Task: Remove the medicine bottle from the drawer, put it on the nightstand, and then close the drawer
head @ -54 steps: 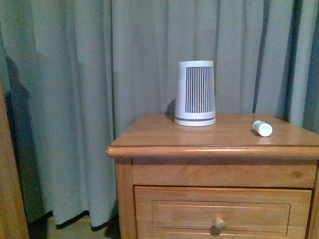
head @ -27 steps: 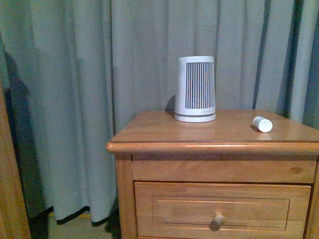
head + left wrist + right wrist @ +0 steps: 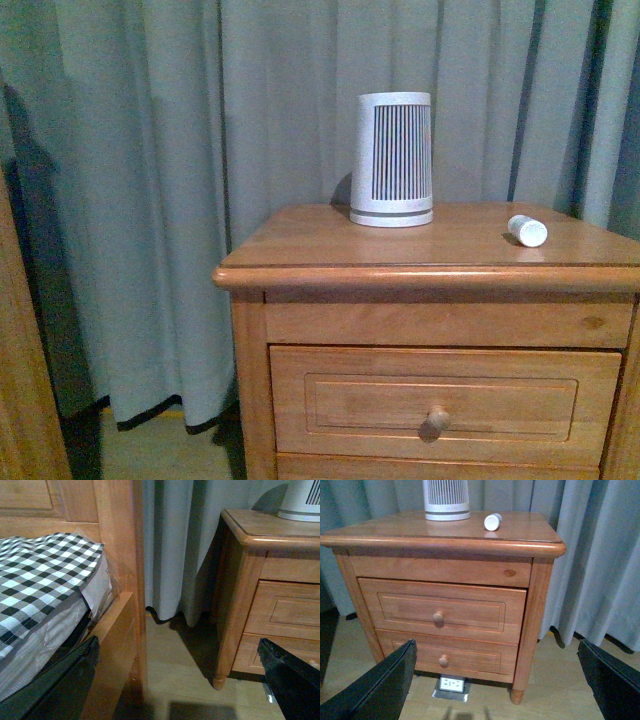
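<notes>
The medicine bottle [image 3: 527, 230] [image 3: 493, 521] lies on its side on top of the nightstand [image 3: 420, 275] [image 3: 445, 542] [image 3: 250, 535], near its right side. The drawer [image 3: 300, 400] [image 3: 470, 612] is shut, flush with the cabinet front, its round knob showing. My left gripper [image 3: 177, 680] hangs open low over the floor between the bed and the nightstand. In front of the cabinet and at a distance from it, my right gripper [image 3: 495, 680] is open and empty. Neither gripper shows in the front view.
A tall white slatted device [image 3: 392, 160] [image 3: 446, 500] stands at the back of the nightstand top. A shallower lower drawer [image 3: 470, 655] is shut. A socket plate [image 3: 451, 685] lies on the floor beneath. A bed with a checked cover [image 3: 40, 580] and wooden post [image 3: 120, 555] is left; grey curtain [image 3: 200, 150] behind.
The front view has shifted: the nightstand sits higher in the picture and more of the drawer front shows. The bottle stays where it lay on the top.
</notes>
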Available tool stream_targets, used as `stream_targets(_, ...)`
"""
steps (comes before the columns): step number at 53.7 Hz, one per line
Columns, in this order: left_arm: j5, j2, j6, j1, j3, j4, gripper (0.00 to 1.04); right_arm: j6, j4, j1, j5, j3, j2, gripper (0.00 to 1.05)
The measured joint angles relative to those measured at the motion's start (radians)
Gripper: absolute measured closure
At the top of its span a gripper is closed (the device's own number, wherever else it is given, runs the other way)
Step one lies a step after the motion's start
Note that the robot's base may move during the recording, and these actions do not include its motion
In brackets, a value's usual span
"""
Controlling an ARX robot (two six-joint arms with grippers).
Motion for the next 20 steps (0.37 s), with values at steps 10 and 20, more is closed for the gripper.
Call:
stream_targets(10,0.0,0.0,0.0,0.0,0.0,0.0,0.07,0.0,0.0,0.0,0.0,0.0,0.0,0.07)
stream_targets(20,0.0,0.0,0.0,0.0,0.0,0.0,0.07,0.0,0.0,0.0,0.0,0.0,0.0,0.07)
